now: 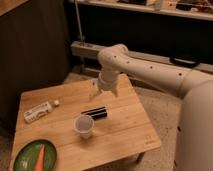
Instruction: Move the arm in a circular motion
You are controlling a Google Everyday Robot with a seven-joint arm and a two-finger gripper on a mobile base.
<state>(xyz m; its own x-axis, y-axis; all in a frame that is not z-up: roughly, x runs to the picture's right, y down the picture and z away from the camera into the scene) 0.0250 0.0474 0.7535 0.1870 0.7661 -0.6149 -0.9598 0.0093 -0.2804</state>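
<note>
Nearest the camera, a green plate (22, 156) bearing a carrot (39, 158) lies at the front left corner of the wooden table (135, 135). Behind it, near the table's middle, stands an open cup (84, 125), with a dark flat object (95, 112) just beyond and a white bottle (38, 112) lying to the left; any printing on the bottle cannot be read, and no brand or label is legible elsewhere.

Farther back, the arm (145, 70) reaches in from the right, its elbow bent above the table's far edge. The gripper (93, 92) points downward over the far part of the table, apart from every object and holding nothing; its fingers are parted.

Risk, as a judgement: a circle swept low or wide could clip the cup, probably the easiest item to topple, or push the dark object; a wide arc rearward could approach the metal rail (80, 47).
</note>
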